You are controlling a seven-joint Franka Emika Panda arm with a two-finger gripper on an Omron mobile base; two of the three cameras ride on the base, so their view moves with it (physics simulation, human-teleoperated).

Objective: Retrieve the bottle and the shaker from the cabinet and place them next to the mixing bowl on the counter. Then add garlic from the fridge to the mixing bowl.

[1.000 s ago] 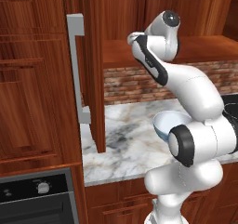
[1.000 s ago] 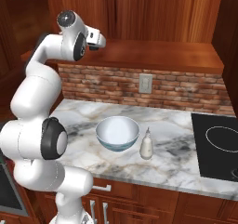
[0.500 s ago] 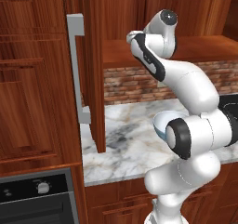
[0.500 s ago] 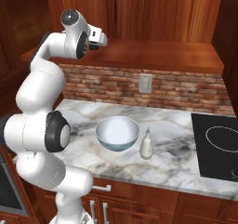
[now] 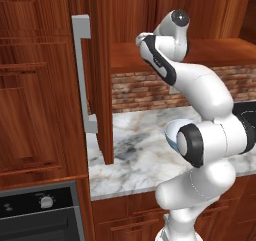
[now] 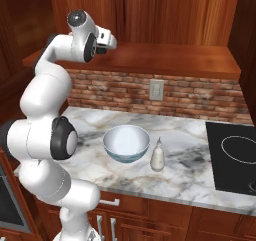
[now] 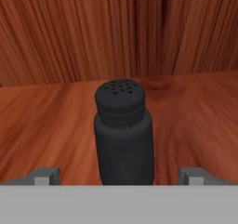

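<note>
The shaker (image 7: 123, 133) stands upright on the wooden shelf of the cabinet (image 5: 103, 75), centred between my two fingertips (image 7: 46, 175) — my gripper (image 7: 121, 177) is spread wide and holds nothing. Below, on the counter (image 6: 190, 165), the bottle (image 6: 158, 155) stands just beside the mixing bowl (image 6: 126, 143) — on the side toward the black cooktop (image 6: 234, 157).
</note>
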